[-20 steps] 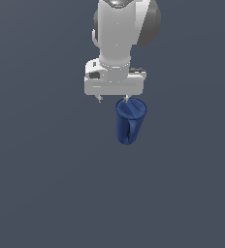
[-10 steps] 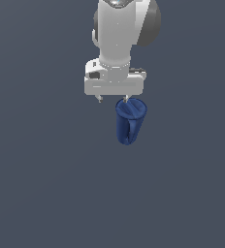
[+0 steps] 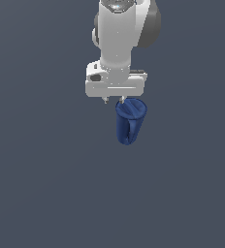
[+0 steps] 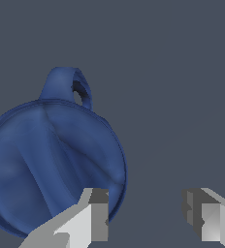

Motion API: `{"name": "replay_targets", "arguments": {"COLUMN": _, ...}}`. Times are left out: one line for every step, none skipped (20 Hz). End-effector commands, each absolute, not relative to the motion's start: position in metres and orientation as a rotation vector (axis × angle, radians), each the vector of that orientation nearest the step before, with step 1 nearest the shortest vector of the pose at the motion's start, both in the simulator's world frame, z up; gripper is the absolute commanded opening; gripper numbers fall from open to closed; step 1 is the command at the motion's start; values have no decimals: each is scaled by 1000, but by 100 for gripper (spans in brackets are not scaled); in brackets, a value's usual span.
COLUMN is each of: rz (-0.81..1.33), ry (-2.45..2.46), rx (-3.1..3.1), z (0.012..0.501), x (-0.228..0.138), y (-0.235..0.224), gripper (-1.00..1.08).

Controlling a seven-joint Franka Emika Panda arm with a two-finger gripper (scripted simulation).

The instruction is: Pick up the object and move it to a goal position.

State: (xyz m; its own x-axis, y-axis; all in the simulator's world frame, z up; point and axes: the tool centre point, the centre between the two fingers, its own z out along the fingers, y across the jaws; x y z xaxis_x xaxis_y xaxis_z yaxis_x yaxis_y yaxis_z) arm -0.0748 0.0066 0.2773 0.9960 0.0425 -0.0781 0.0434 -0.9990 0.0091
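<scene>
The object is a dark blue mug standing on end on the grey floor, just below the arm's white hand. From the wrist view I look down on its rounded end, with the handle looping off its far side. My gripper hovers above the mug's top and is open. The wrist view shows the gripper with only bare floor in its gap. One fingertip overlaps the mug's rim, so the mug lies beside the gap, not in it.
A plain dark grey floor fills both views. No other objects or edges show.
</scene>
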Motion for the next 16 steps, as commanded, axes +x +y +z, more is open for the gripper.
{"name": "replay_targets", "arguments": {"rz": -124, "ry": 65, "rx": 3128, "z": 277, "x": -74, "y": 7, "gripper": 28}}
{"name": "replay_targets", "arguments": {"rz": -127, "ry": 63, "rx": 3129, "z": 277, "x": -74, "y": 7, "gripper": 28}}
{"name": "replay_targets", "arguments": {"rz": -131, "ry": 61, "rx": 3129, "z": 277, "x": -73, "y": 7, "gripper": 28}}
{"name": "replay_targets", "arguments": {"rz": -135, "ry": 57, "rx": 3129, "z": 277, "x": -72, "y": 8, "gripper": 28}}
{"name": "replay_targets", "arguments": {"rz": -140, "ry": 53, "rx": 3129, "z": 277, "x": -70, "y": 8, "gripper": 28}}
{"name": "replay_targets", "arguments": {"rz": -145, "ry": 49, "rx": 3130, "z": 277, "x": -69, "y": 9, "gripper": 28}}
{"name": "replay_targets", "arguments": {"rz": -152, "ry": 43, "rx": 3130, "z": 277, "x": -67, "y": 9, "gripper": 28}}
{"name": "replay_targets", "arguments": {"rz": -159, "ry": 38, "rx": 3130, "z": 277, "x": -65, "y": 10, "gripper": 28}}
{"name": "replay_targets", "arguments": {"rz": -168, "ry": 31, "rx": 3131, "z": 277, "x": -63, "y": 11, "gripper": 28}}
{"name": "replay_targets", "arguments": {"rz": -177, "ry": 24, "rx": 3131, "z": 277, "x": -61, "y": 11, "gripper": 28}}
{"name": "replay_targets", "arguments": {"rz": -187, "ry": 16, "rx": 3131, "z": 276, "x": -58, "y": 12, "gripper": 28}}
{"name": "replay_targets", "arguments": {"rz": -197, "ry": 8, "rx": 3131, "z": 276, "x": -56, "y": 13, "gripper": 28}}
{"name": "replay_targets", "arguments": {"rz": -209, "ry": -1, "rx": 3131, "z": 276, "x": -53, "y": 14, "gripper": 28}}
{"name": "replay_targets", "arguments": {"rz": -222, "ry": -11, "rx": 3131, "z": 276, "x": -50, "y": 15, "gripper": 28}}
{"name": "replay_targets", "arguments": {"rz": -235, "ry": -21, "rx": 3131, "z": 275, "x": -46, "y": 16, "gripper": 28}}
{"name": "replay_targets", "arguments": {"rz": -249, "ry": -32, "rx": 3130, "z": 275, "x": -43, "y": 18, "gripper": 28}}
